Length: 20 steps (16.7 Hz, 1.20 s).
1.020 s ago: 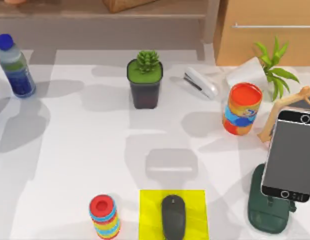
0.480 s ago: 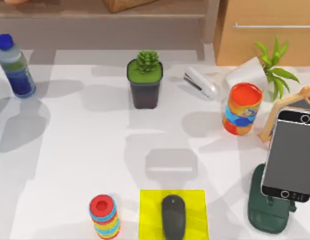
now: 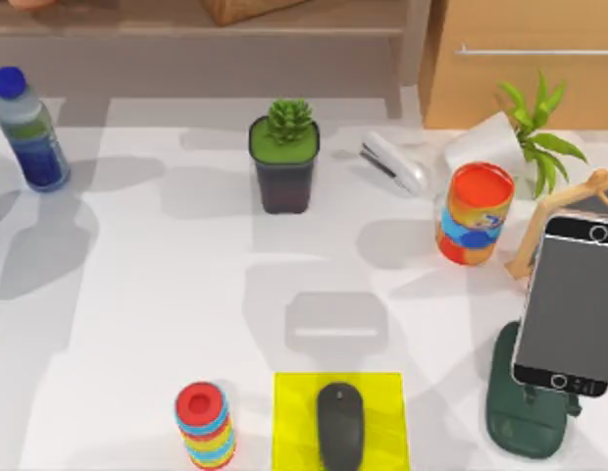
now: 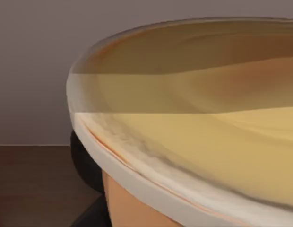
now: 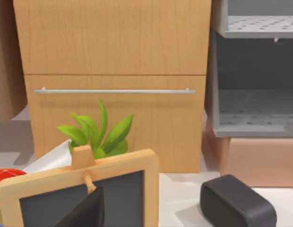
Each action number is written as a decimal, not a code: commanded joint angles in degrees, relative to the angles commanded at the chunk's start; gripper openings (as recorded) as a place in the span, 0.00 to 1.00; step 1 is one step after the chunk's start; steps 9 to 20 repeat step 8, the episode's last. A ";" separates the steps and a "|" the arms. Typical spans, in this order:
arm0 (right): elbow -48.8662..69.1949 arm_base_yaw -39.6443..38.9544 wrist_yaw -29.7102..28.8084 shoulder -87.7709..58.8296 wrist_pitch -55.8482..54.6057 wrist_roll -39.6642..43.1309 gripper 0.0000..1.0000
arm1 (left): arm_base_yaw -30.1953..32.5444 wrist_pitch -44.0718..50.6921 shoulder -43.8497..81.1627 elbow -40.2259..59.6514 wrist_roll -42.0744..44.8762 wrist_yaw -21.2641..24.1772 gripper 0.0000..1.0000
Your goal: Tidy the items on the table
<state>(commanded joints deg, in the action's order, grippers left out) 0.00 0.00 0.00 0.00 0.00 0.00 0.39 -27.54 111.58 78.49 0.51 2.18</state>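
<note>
My right pincer (image 5: 87,212) is matte black, a thick, rounded block.

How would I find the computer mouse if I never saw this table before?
Look at the near edge of the white table, about the middle, for a bright yellow square mat. The mouse lies on that mat: a small dark grey oval. Left of it stands a striped red-topped can, tall and colourful, while the mouse is low and plain.

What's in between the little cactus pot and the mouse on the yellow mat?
In the top view, just bare white table lies between the cactus pot and the mouse on its yellow mat.
</note>
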 joint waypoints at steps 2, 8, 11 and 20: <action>0.00 0.00 0.00 0.00 0.00 0.00 1.00 | 0.00 0.00 0.00 0.00 0.00 0.00 0.98; 0.00 0.00 0.00 0.00 0.00 0.00 1.00 | 0.00 0.00 0.00 0.00 0.00 0.00 1.00; 0.00 0.00 0.00 0.00 0.00 0.00 1.00 | 0.00 0.00 0.00 0.00 0.00 0.00 1.00; 0.00 0.00 0.00 0.00 0.00 0.00 1.00 | 0.00 0.00 0.00 0.00 0.00 0.00 1.00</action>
